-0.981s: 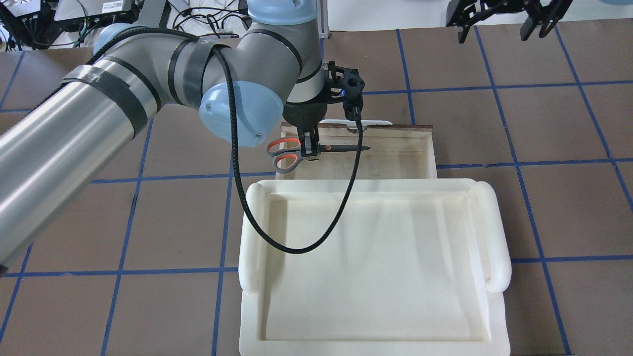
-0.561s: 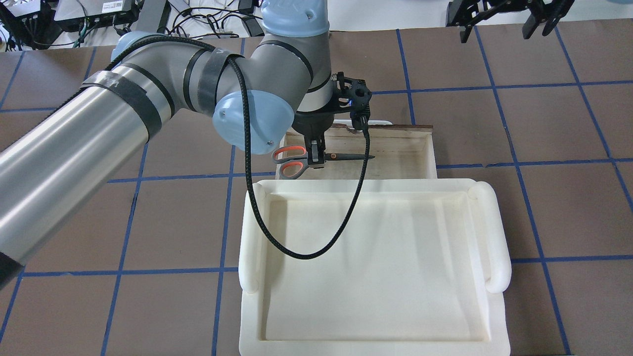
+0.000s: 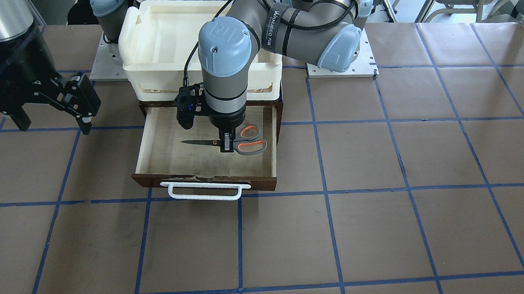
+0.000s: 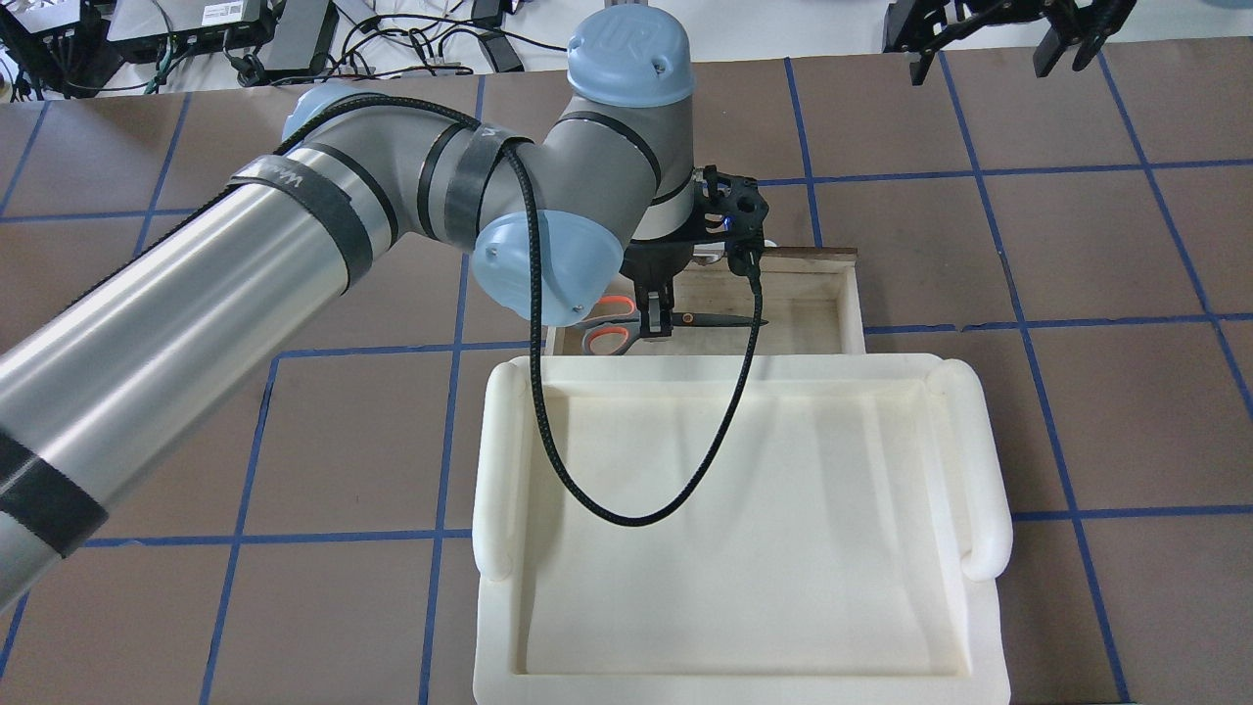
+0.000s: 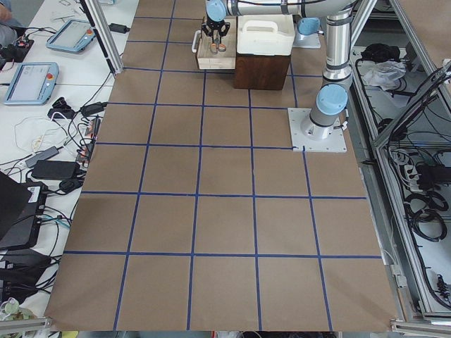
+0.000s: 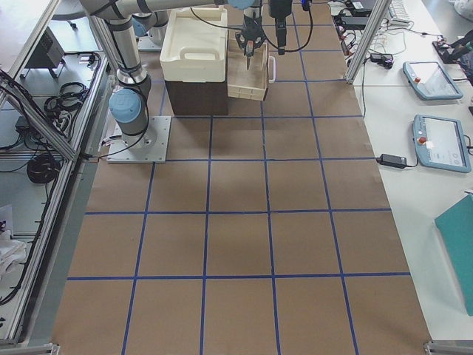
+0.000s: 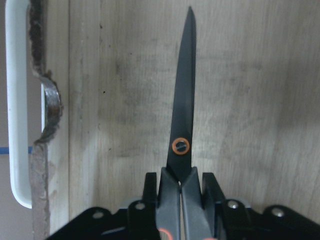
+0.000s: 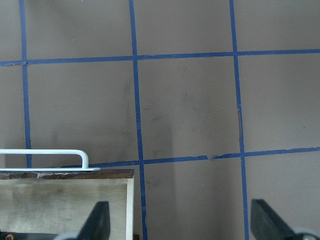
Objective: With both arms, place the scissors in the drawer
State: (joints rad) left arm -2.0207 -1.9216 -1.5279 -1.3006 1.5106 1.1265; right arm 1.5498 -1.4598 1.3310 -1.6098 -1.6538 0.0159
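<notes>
"Overhead exterior view: what has the left hand got?"
"The scissors, pinched between the pivot and the loops. The blades are together and lying level, and the fingers are narrow, clamped on them."
"Where's that, exactly?"
"Inside the open drawer, over its pale floor. The blades run along the drawer towards the robot's right, and the orange-lined loops sit near its left side wall. Whether they touch the floor, I cannot tell."
"And the white handle?"
"On the drawer front, facing away from the robot."
"The right hand?"
"Spread wide, holding nothing. It hangs above the counter by the drawer's right front corner, well apart from the scissors."
"That cream thing?"
"A foam tray, sitting on top of the dark cabinet that houses the drawer."
</notes>
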